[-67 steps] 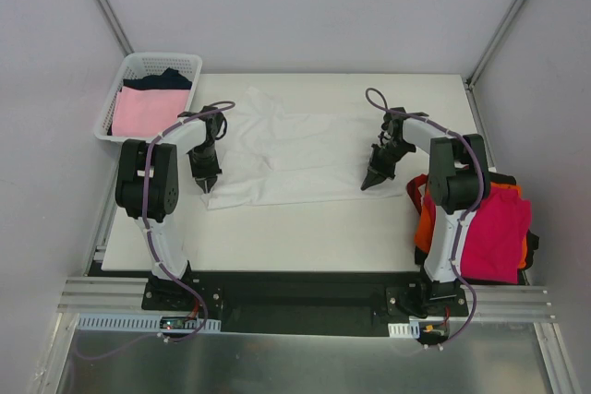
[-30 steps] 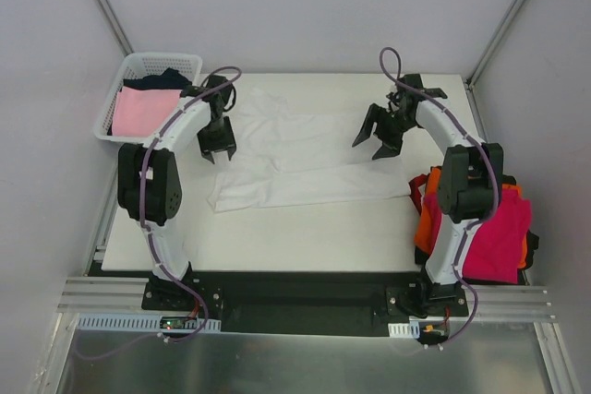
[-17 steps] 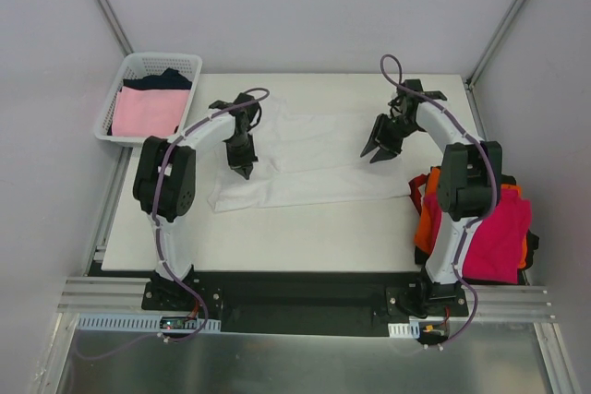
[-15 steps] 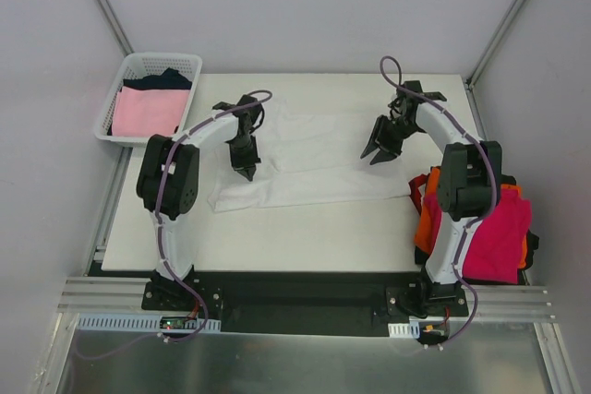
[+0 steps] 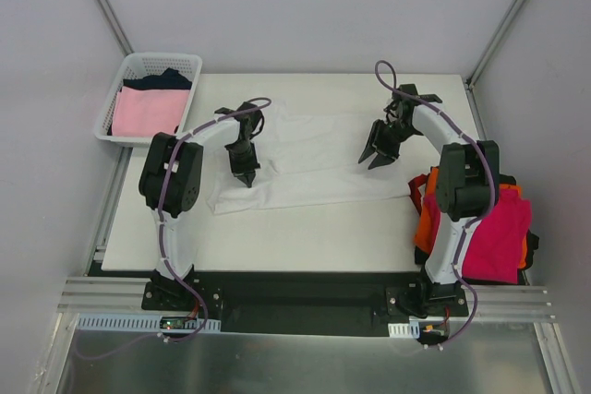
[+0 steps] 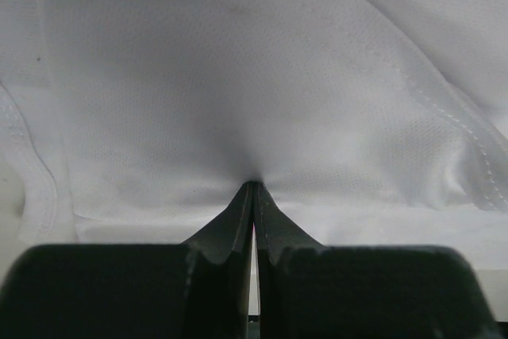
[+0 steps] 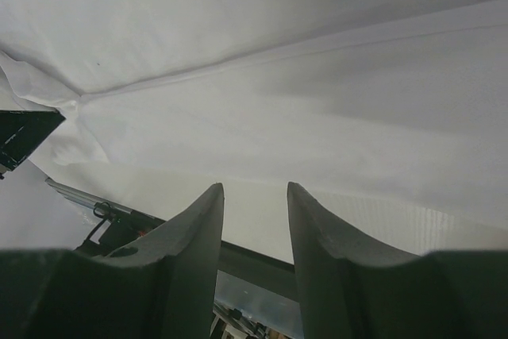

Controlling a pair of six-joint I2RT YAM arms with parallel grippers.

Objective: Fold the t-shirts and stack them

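- Both arms have shifted: the left gripper (image 5: 246,178) has swung in from the basket side onto the white shirt (image 5: 314,149) and closed, and the right gripper (image 5: 372,158) has partly opened its jaws.
- Left jaws are pressed together, pinching a pucker of the white shirt near its left end.
- Right jaws stand partly apart over the shirt's right side, holding nothing.
- White shirt lies spread across the table (image 5: 277,237).
- Pink shirt (image 5: 146,113) and navy shirt (image 5: 168,78) sit in the basket (image 5: 138,65).
- Magenta shirt (image 5: 499,232) lies on the orange shirt (image 5: 424,225) at the table's right edge.
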